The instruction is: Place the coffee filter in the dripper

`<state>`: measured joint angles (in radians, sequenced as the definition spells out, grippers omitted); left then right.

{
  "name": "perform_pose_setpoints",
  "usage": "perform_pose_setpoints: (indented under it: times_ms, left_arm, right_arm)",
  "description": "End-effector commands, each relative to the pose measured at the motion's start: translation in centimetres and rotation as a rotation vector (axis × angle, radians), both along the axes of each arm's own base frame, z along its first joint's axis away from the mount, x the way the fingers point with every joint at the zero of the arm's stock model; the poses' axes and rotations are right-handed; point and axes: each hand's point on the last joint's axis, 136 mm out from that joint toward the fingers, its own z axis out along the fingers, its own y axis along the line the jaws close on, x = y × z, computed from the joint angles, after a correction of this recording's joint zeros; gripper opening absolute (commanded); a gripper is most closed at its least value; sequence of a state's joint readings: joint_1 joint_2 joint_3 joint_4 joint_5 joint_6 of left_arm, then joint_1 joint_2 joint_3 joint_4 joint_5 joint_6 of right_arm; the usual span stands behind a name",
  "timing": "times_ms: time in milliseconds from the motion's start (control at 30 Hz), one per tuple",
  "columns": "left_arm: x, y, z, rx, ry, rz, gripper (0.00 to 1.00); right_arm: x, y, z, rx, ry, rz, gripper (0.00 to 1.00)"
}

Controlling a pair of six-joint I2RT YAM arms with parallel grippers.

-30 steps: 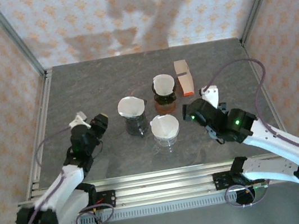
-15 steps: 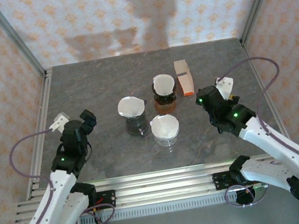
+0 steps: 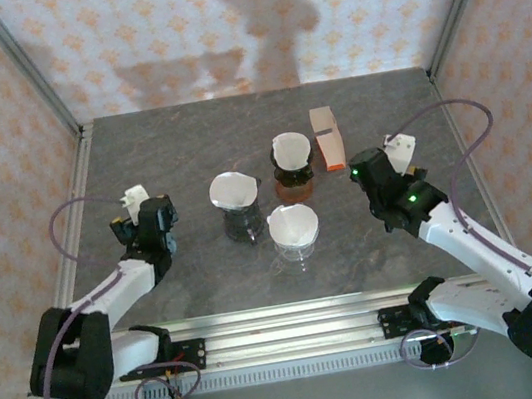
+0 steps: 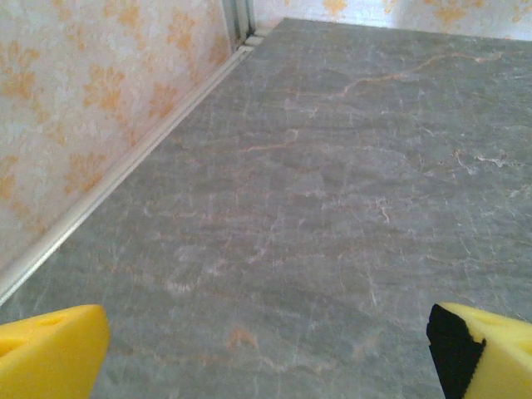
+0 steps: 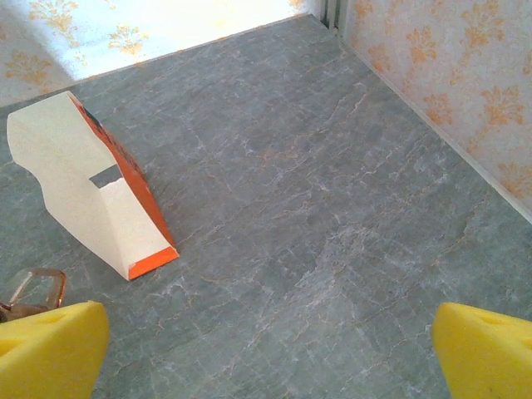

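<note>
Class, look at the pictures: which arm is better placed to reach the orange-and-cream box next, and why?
Probably right. The right fingers, open, sit beside the box, which lies ahead in the right wrist view. The left fingers, also open, are beyond the three drippers.

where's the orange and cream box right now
In the top external view the orange and cream box lies right of centre toward the back of the table, just right of the amber dripper.

The box (image 3: 327, 138) stands right of the rear dripper (image 3: 294, 186).
</note>
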<state>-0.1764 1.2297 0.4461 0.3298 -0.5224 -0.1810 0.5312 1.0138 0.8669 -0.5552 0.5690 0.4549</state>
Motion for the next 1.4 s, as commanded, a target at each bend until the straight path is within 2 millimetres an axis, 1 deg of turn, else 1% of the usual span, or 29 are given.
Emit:
perform_pose_setpoints:
  times_ms: [0, 33, 67, 167, 267, 300, 333, 367, 400, 467, 533, 633, 733, 800, 867, 1000, 1033, 1133, 1267, 1300, 1367]
  left_arm:
    - [1.1, 0.8, 1.1, 0.078, -0.09, -0.01, 1.0]
    - [1.4, 0.6, 0.8, 0.079, -0.104, -0.025, 1.0]
    - [1.7, 0.5, 0.9, 0.088, -0.124, -0.033, 1.0]
    - [2.4, -0.2, 0.4, 0.088, -0.127, -0.091, 1.0]
    - [2.7, -0.4, -0.2, 0.073, -0.219, -0.132, 1.0]
    - [3.0, -1.1, -1.2, 0.06, -0.172, -0.182, 1.0]
    - [3.4, -1.3, -1.5, 0.055, -0.166, -0.19, 1.0]
    - [3.6, -0.8, -1.4, 0.065, -0.199, -0.169, 1.0]
    - [3.6, -0.8, -1.6, 0.06, -0.191, -0.174, 1.0]
    - [3.8, -0.6, -2.4, 0.022, -0.11, -0.169, 1.0]
    - [4.4, -0.2, -2.2, 0.029, -0.124, -0.161, 1.0]
    - [4.4, -0.3, -2.3, 0.022, -0.107, -0.161, 1.0]
    - [4.3, -0.3, -2.4, 0.025, -0.109, -0.162, 1.0]
    - [4.4, -0.3, -2.4, 0.025, -0.115, -0.162, 1.0]
    - [4.4, -0.3, -2.4, 0.025, -0.111, -0.163, 1.0]
    - [4.4, -0.3, -2.4, 0.025, -0.112, -0.164, 1.0]
    - [4.4, -0.3, -2.4, 0.027, -0.112, -0.165, 1.0]
    - [4.4, -0.3, -2.4, 0.027, -0.112, -0.163, 1.0]
    - [4.4, -0.3, -2.4, 0.027, -0.112, -0.165, 1.0]
    - [4.4, -0.3, -2.4, 0.027, -0.112, -0.164, 1.0]
    - [4.4, -0.3, -2.3, 0.028, -0.112, -0.164, 1.0]
  right_arm:
    - [0.0, -0.8, -0.3, -0.028, -0.004, -0.041, 1.0]
    - [0.0, -0.9, -0.3, -0.032, -0.003, -0.043, 1.0]
    - [0.0, -0.9, -0.4, -0.037, -0.001, -0.044, 1.0]
    - [0.1, -1.3, -0.4, -0.052, -0.006, -0.06, 1.0]
    - [0.3, -1.8, -0.5, -0.065, -0.021, -0.082, 1.0]
    - [0.4, -2.0, -0.5, -0.074, -0.032, -0.094, 1.0]
    - [0.4, -2.2, -0.5, -0.082, -0.039, -0.105, 1.0]
    - [0.5, -2.5, -0.5, -0.089, -0.047, -0.12, 1.0]
    - [0.5, -2.8, -0.4, -0.096, -0.056, -0.138, 1.0]
    - [0.8, -3.6, -0.3, -0.097, -0.078, -0.177, 1.0]
    - [1.7, -3.4, -0.8, -0.089, -0.07, -0.138, 1.0]
    - [3.1, -3.9, -1.5, -0.093, -0.082, -0.122, 1.0]
    - [4.7, -4.1, -1.6, -0.121, -0.138, -0.07, 1.0]
    - [5.3, -4.8, -1.9, -0.127, -0.16, -0.07, 1.0]
    - [5.6, -6.0, -2.8, -0.121, -0.154, -0.079, 1.0]
    - [6.3, -7.2, -4.6, -0.185, -0.125, -0.055, 1.0]
    - [6.6, -7.3, -5.5, -0.2, -0.104, -0.05, 1.0]
    - [7.5, -7.0, -7.3, -0.185, -0.119, -0.005, 1.0]
    - [8.2, -7.4, -9.8, -0.15, -0.126, 0.001, 1.0]
    - [8.5, -7.5, -10.0, -0.158, -0.132, 0.0, 1.0]
    - [9.2, -7.1, -10.2, -0.15, -0.135, 0.046, 1.0]
